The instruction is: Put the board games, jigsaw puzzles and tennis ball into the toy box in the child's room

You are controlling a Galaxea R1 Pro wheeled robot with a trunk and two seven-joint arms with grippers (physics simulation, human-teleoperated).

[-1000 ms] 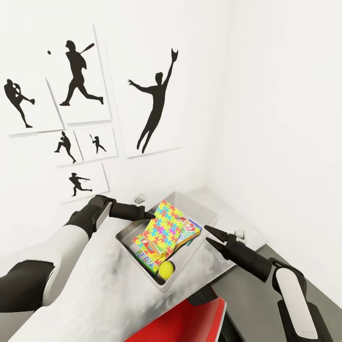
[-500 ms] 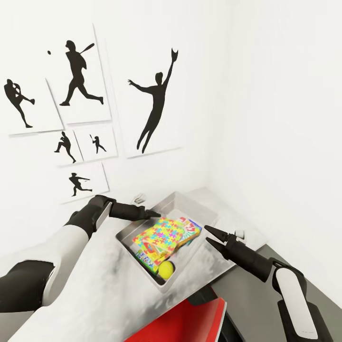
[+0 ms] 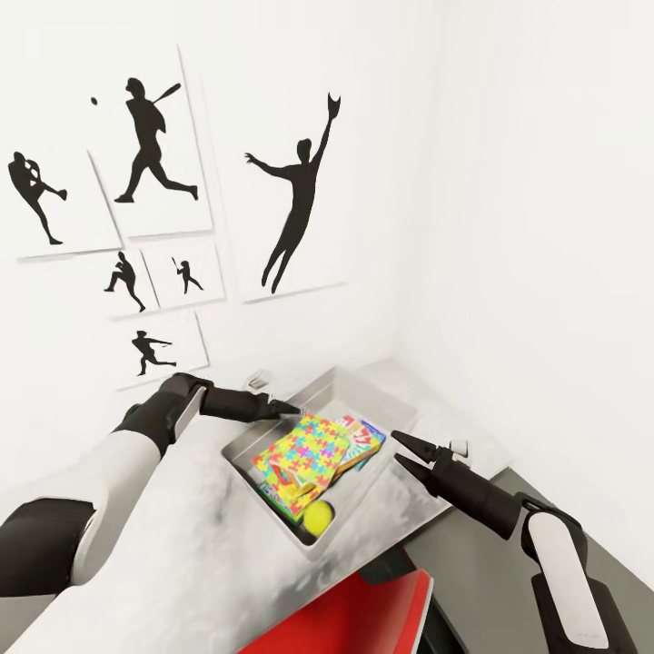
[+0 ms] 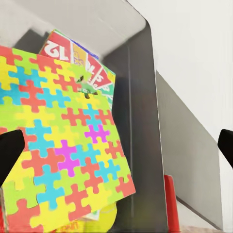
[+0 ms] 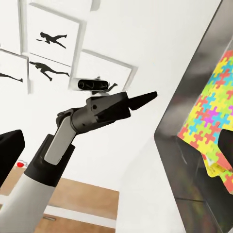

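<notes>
The light-grey toy box [image 3: 356, 389] sits on the table [image 3: 191, 554] in the corner. A jigsaw puzzle [image 3: 301, 443] lies flat on top of the stack inside it, free of both grippers. Under it the SKIP-BO board game [image 3: 361, 437] pokes out, and another printed box edge [image 3: 277, 491] shows at the front. The tennis ball [image 3: 318, 518] rests in the box's near corner. My left gripper [image 3: 283, 408] hovers open at the box's left rim, its fingers [image 4: 9, 153] spread wide over the puzzle [image 4: 68, 145]. Open and empty, my right gripper [image 3: 398, 448] hangs by the right rim.
Black baseball-player prints [image 3: 295, 195] hang on the white wall behind the table. A red object [image 3: 363, 613] sits below the table's near edge. The lower dark-grey wing [image 3: 627, 581] runs along the right. White walls close the corner behind the box.
The puzzle, tilted up at my left gripper a second ago, has dropped flat onto the stack in the box. My left arm has drawn back slightly to the left. The right arm is still.
</notes>
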